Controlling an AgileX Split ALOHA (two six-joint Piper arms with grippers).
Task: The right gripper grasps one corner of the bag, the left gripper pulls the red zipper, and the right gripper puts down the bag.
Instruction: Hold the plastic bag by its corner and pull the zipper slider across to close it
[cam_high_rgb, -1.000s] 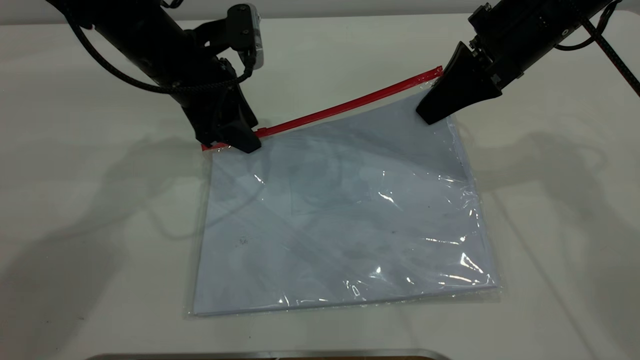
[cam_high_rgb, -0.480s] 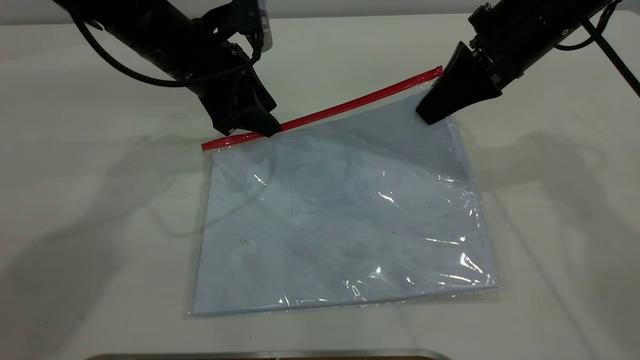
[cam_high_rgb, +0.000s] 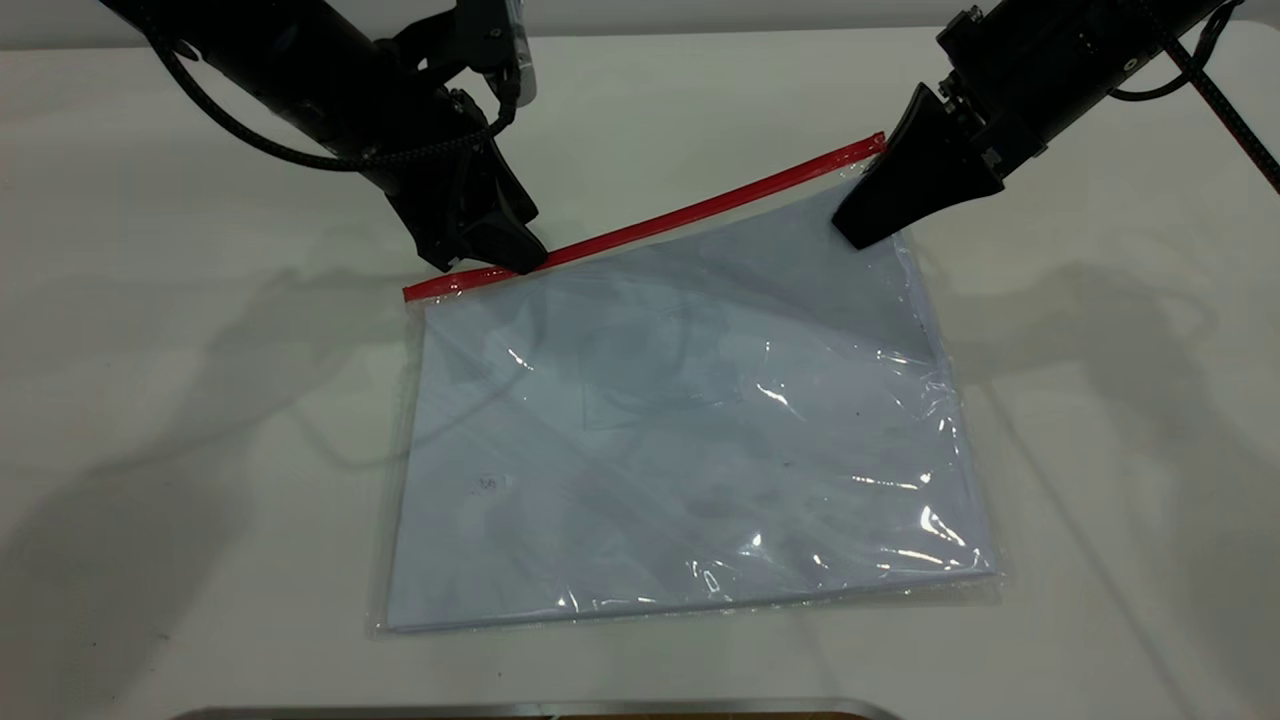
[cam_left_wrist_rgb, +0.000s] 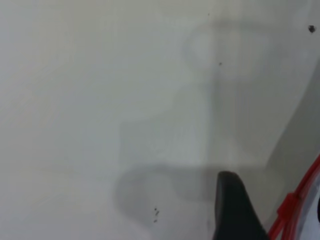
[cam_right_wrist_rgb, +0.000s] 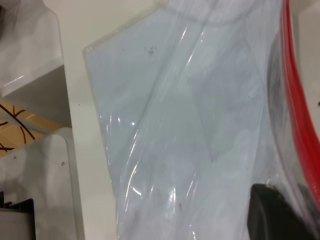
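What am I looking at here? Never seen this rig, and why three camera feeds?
Two robot arms work at a white table. The wide picture comes from a camera facing them; the other two come from cameras on each arm's wrist. On the table lies the bag, a clear pouch of white paper with the red zipper along its far edge. The left end effector sits on the zipper near its left end, tips down at the strip; the slider itself is hidden. The right end effector is at the corner of the bag by the zipper's other end, pinning or pinching it.
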